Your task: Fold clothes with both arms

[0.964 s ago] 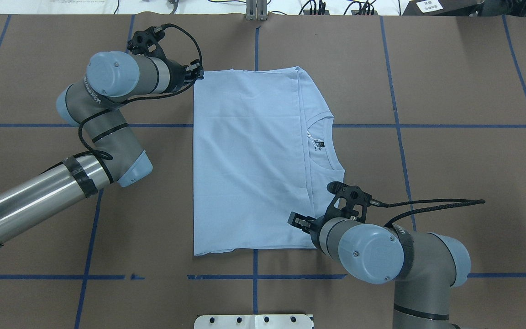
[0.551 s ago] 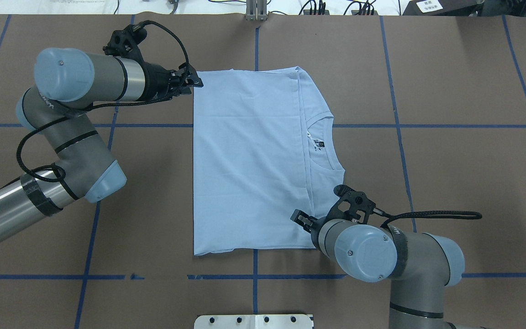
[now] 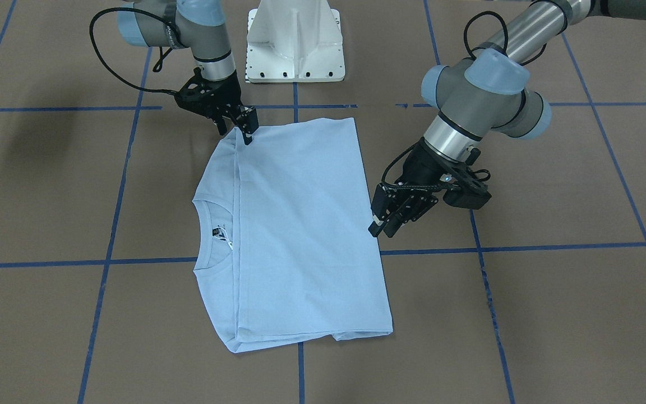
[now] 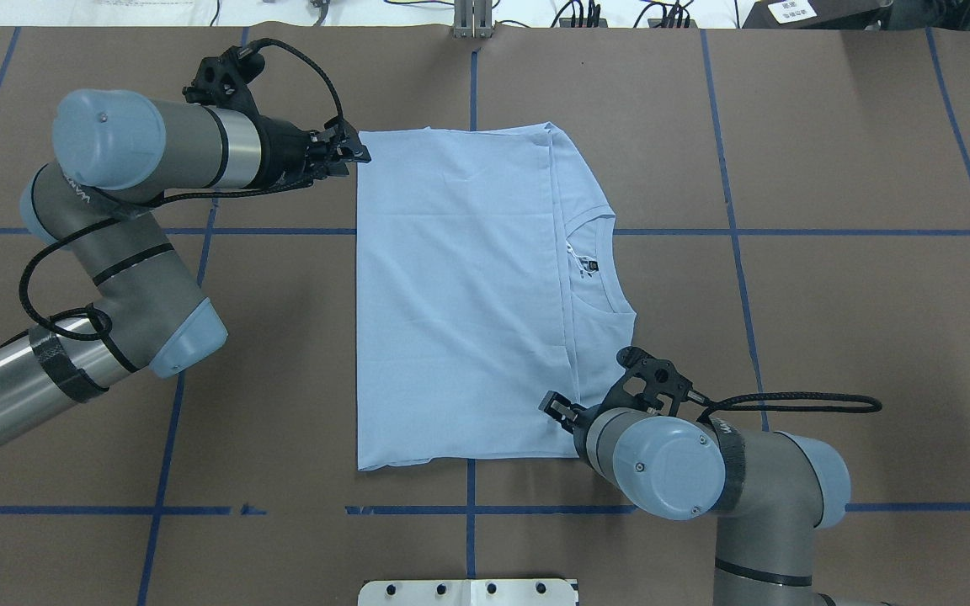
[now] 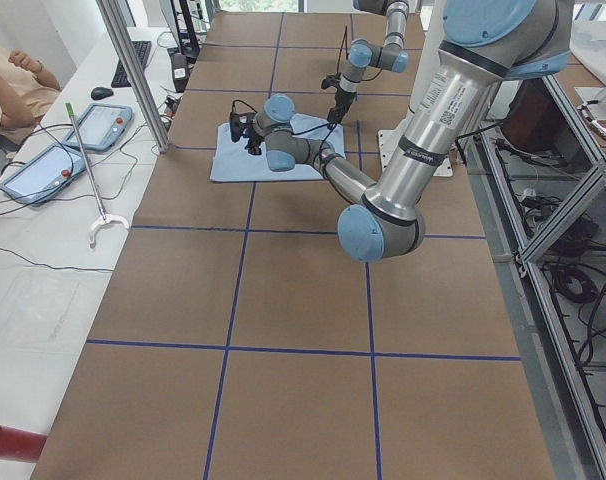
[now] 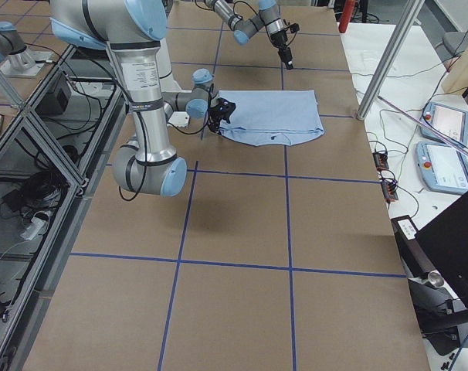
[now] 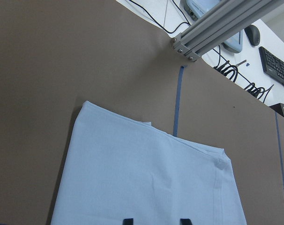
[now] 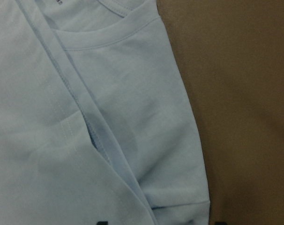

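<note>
The light blue T-shirt (image 4: pixel 468 295) lies folded into a flat rectangle at the middle of the table. Its collar (image 4: pixel 607 261) and dark neck label (image 4: pixel 590 268) are on the right; the chest print is hidden. My left gripper (image 4: pixel 357 153) is open and empty, raised beside the shirt's far left corner. It also shows in the front view (image 3: pixel 382 229), and in the left wrist view its fingertips (image 7: pixel 128 220) stand apart over the cloth. My right gripper (image 4: pixel 554 410) is open and empty over the near right corner, by the folded sleeve (image 8: pixel 179 154).
The white pedestal base (image 3: pixel 295 45) stands at the robot's side of the table. An aluminium post (image 7: pixel 212 28) rises at the far edge. Blue tape lines (image 4: pixel 729 168) cross the brown table. An operator (image 5: pixel 8 85) and tablets (image 5: pixel 93 125) are beyond it.
The left arm's elbow swung out to the left and its wrist levelled; its gripper stayed by the shirt's far left corner. The right arm shifted slightly toward the robot.
</note>
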Robot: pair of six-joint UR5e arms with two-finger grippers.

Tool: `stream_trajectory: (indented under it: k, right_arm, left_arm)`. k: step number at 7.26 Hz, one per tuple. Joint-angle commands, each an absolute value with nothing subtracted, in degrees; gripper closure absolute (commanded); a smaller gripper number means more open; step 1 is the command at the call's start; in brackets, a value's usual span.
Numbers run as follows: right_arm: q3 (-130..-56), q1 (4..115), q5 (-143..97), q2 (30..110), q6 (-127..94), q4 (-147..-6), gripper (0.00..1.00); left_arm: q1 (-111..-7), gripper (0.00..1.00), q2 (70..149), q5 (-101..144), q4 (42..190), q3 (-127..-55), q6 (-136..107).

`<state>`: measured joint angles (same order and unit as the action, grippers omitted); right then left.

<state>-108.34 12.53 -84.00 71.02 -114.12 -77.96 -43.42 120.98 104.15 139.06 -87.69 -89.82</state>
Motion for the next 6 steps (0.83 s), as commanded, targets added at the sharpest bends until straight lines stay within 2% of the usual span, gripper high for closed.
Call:
stream_trajectory:
  k: [1, 2, 3, 4, 6]
  right_arm:
    - [-108.19, 12.39, -84.02, 71.02, -114.34, -78.05, 0.23]
    - [-108.19, 12.31, -84.02, 71.02, -115.39, -77.96, 0.45]
    - [-108.37, 12.3, -84.11, 71.02, -115.57, -77.96, 0.93]
    - [-108.28, 12.3, -84.02, 71.02, -115.58, -77.96, 1.0]
    - [-108.46, 12.3, -84.11, 70.75, -115.58, -77.96, 1.0]
  left_arm:
    - [-43.5, 0.55, 120.85, 104.15, 138.96, -88.32, -89.82]
    - [-43.51, 0.55, 120.85, 104.15, 138.96, -88.24, -89.82]
    - [-43.42, 0.55, 120.85, 104.15, 137.48, -88.33, -89.82]
    - [-43.5, 0.55, 120.85, 104.15, 137.29, -88.33, -89.82]
    - [-43.33, 0.55, 120.85, 104.15, 137.29, -88.16, -89.82]
